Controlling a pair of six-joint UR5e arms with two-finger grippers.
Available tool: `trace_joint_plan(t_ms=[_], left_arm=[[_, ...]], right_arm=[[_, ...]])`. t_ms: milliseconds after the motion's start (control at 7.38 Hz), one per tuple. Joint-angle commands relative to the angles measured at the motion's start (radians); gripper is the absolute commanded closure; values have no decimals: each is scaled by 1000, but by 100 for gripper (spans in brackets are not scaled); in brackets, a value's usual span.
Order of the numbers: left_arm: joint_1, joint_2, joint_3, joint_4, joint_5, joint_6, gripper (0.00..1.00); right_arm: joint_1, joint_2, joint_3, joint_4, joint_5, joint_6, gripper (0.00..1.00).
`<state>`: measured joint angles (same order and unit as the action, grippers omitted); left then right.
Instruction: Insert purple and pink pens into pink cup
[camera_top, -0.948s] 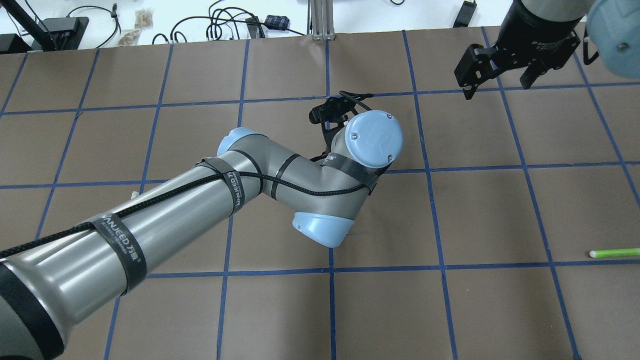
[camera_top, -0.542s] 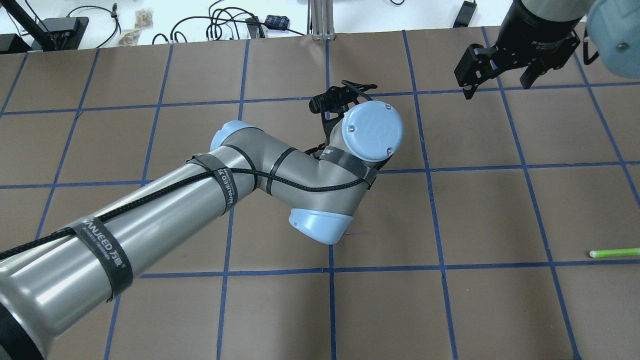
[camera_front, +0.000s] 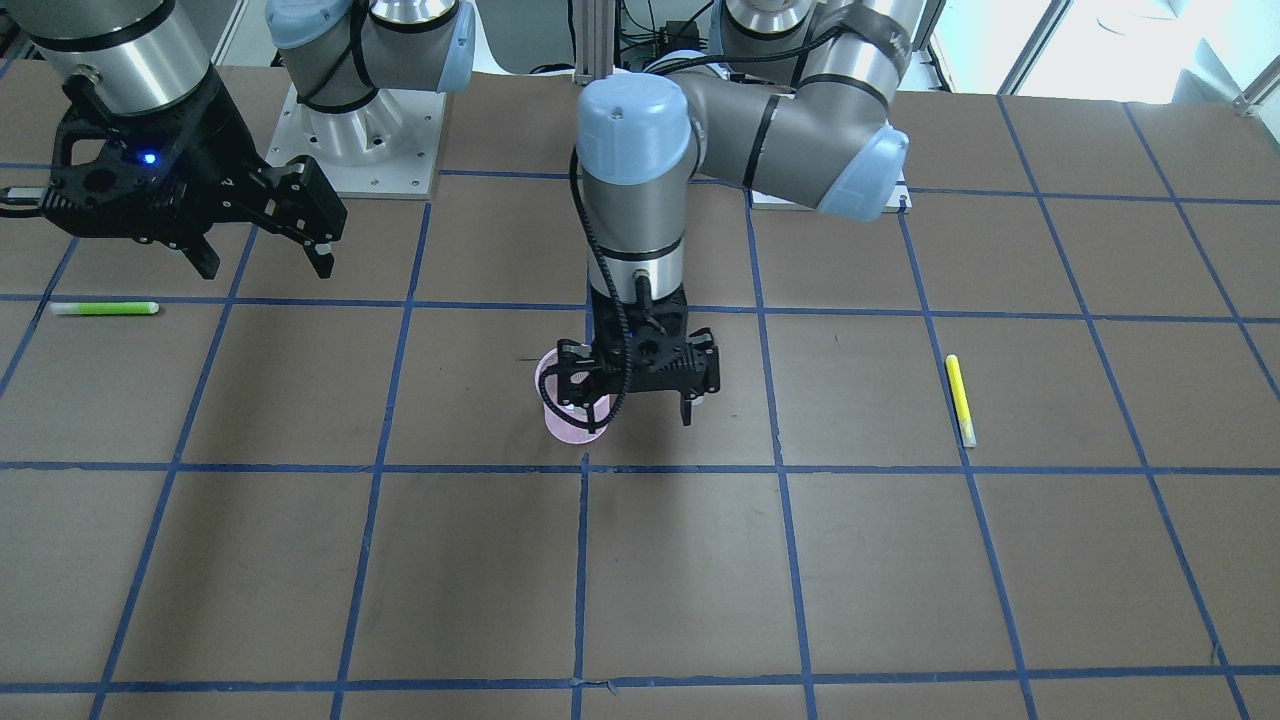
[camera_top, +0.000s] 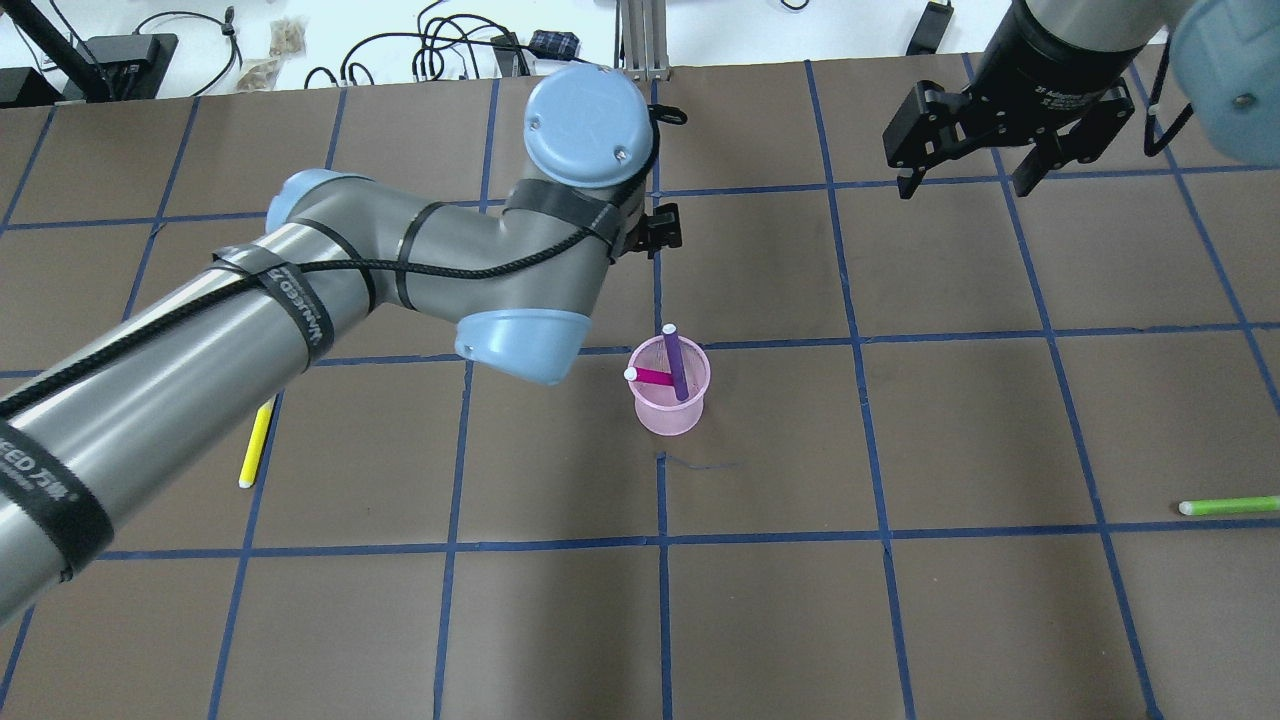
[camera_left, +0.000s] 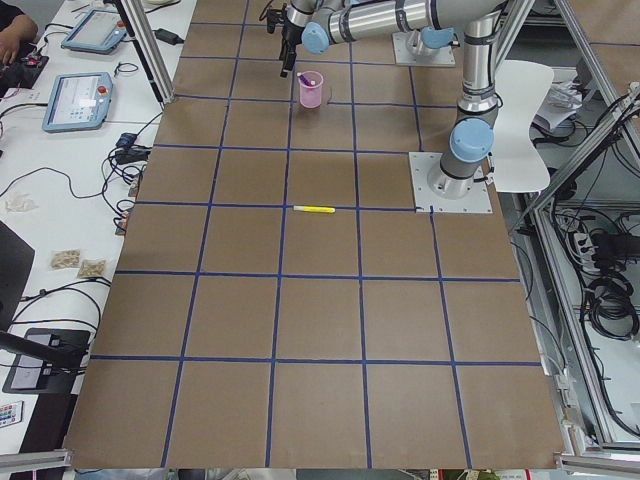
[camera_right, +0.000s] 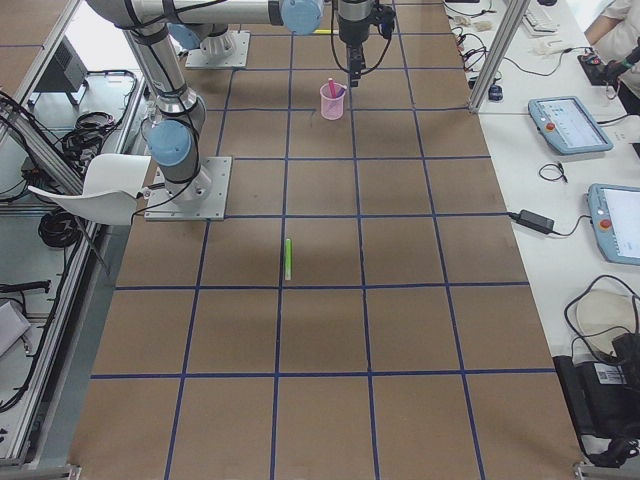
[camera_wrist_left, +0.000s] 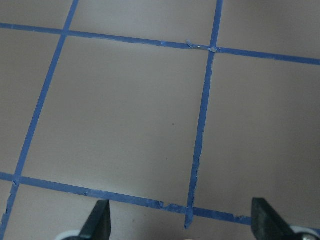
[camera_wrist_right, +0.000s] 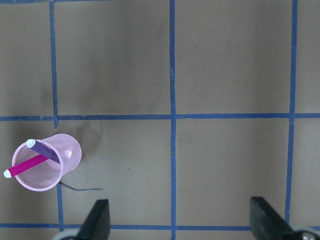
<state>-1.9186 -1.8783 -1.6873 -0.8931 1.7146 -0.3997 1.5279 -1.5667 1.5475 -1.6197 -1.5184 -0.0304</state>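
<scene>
The pink cup (camera_top: 668, 405) is standing upright near the middle of the brown table (camera_top: 900, 450), holding the purple pen (camera_top: 677, 365) and the pink pen (camera_top: 652, 376), both leaning with white tips above the rim. The overhead view is showing both pens plainly, while in the front-facing view my left gripper (camera_front: 634, 405) is hiding most of the cup. My left gripper and my right gripper (camera_top: 964, 186) are both hanging above the table with fingers wide apart, gripping and touching nothing.

2 pens (camera_top: 678, 365) lean in the cup (camera_top: 668, 415), seemingly just beside the left tool (camera_front: 627, 405).
</scene>
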Motion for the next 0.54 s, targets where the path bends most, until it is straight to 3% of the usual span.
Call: trace_joint_plan(t_ms=[0, 271, 406], left_arm=[[129, 42, 14, -151, -106, 163, 0], [211, 68, 12, -188, -101, 275, 0], [249, 91, 14, -289, -99, 289, 0]], right_arm=[[0, -1, 2, 4, -2, 13, 0], [1, -6, 2, 4, -3, 12, 0], [1, -6, 2, 3, -3, 12, 0]])
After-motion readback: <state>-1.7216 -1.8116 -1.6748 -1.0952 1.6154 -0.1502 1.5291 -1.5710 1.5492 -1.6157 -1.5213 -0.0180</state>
